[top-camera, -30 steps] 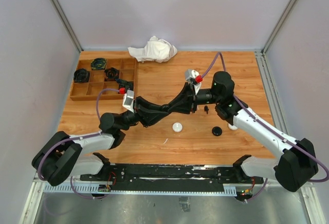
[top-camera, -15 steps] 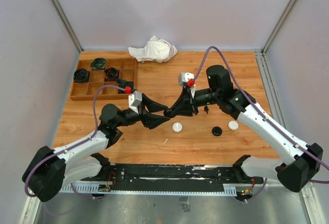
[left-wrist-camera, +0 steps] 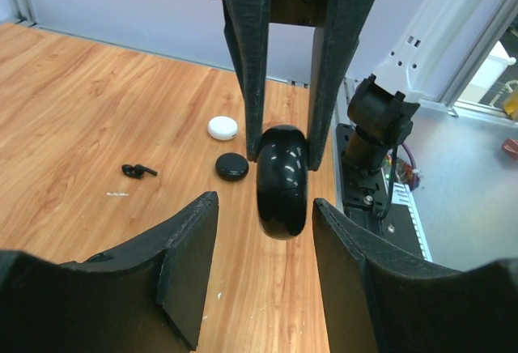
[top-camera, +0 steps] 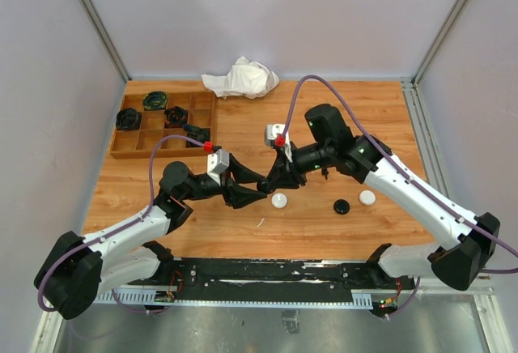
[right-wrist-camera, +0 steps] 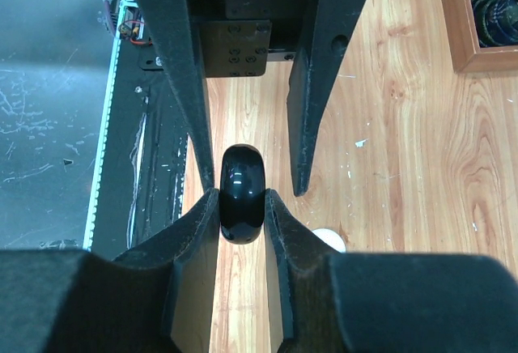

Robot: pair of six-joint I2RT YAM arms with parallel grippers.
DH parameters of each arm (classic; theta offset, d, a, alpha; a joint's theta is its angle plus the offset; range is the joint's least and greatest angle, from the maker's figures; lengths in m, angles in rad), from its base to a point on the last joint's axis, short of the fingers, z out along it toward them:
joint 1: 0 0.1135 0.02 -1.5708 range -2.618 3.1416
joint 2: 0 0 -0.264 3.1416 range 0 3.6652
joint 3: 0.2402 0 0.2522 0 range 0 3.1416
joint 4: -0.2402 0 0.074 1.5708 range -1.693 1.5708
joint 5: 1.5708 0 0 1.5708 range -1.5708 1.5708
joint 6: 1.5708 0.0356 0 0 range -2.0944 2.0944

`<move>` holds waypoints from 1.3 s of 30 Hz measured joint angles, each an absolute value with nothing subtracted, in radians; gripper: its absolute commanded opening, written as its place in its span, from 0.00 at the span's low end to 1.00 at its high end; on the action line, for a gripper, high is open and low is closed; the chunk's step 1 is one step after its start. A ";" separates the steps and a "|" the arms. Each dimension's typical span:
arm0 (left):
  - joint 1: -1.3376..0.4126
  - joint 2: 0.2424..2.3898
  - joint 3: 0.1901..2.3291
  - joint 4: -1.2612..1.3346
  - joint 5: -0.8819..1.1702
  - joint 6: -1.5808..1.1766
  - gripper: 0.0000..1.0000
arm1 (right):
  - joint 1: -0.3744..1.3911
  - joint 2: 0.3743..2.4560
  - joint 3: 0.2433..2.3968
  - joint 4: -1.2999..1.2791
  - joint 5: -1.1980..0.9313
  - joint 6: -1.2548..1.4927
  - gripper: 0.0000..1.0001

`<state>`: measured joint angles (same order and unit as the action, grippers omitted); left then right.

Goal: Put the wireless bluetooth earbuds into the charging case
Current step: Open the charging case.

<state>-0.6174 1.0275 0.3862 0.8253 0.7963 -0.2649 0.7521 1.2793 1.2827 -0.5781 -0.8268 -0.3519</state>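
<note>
Right gripper (right-wrist-camera: pixel 242 206): narrow, clamped on the black charging case (left-wrist-camera: pixel 282 181). The case is held edge-on off the table (top-camera: pixel 210 231), with a pad on each flat face.

Left gripper (left-wrist-camera: pixel 264 214): about half open. Its fingers (left-wrist-camera: pixel 188 256) flank the same case with a visible gap on both sides, so there's no contact and it carries nothing.

Both tips meet nose to nose at roughly table centre in the top view. Left arm comes in from 8 o'clock, right arm from 3 o'clock.

The case lid is closed.

Black earbud (left-wrist-camera: pixel 138 170) lies loose on the wood at 3 o'clock from the tips, close under the right arm and apart from the case.

Also on the table:
- black puck (top-camera: pixel 341 206) at 4 o'clock
- white puck (top-camera: pixel 367 197) just beside it, further out
- second white puck (top-camera: pixel 279 201) at 5 o'clock, just beside the tips
- compartment tray (top-camera: pixel 129 152) at 10 o'clock with dark round items in its far cells
- crumpled white cloth (top-camera: pixel 241 78) at 12 o'clock on the far edge
</note>
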 measured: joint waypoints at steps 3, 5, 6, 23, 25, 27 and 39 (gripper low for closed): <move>-0.618 1.028 0.387 0.825 0.808 -0.262 0.56 | 0.755 1.288 1.287 -0.596 -0.810 -0.360 0.14; -0.619 1.028 0.387 0.825 0.814 -0.260 0.55 | 0.758 1.296 1.293 -0.608 -0.799 -0.364 0.14; -0.620 1.030 0.387 0.825 0.815 -0.258 0.54 | 0.759 1.300 1.298 -0.611 -0.794 -0.366 0.14; -0.639 1.071 0.395 0.805 0.817 -0.249 0.09 | 0.772 1.304 1.304 -0.619 -0.754 -0.377 0.25; -0.641 1.071 0.395 0.804 0.814 -0.244 0.06 | 0.773 1.304 1.304 -0.620 -0.749 -0.379 0.33; -0.644 1.071 0.395 0.801 0.809 -0.233 0.04 | 0.774 1.304 1.304 -0.621 -0.738 -0.379 0.38; -0.663 1.024 0.361 0.798 0.766 -0.117 0.00 | 0.775 1.288 1.304 -0.628 -0.646 -0.384 0.45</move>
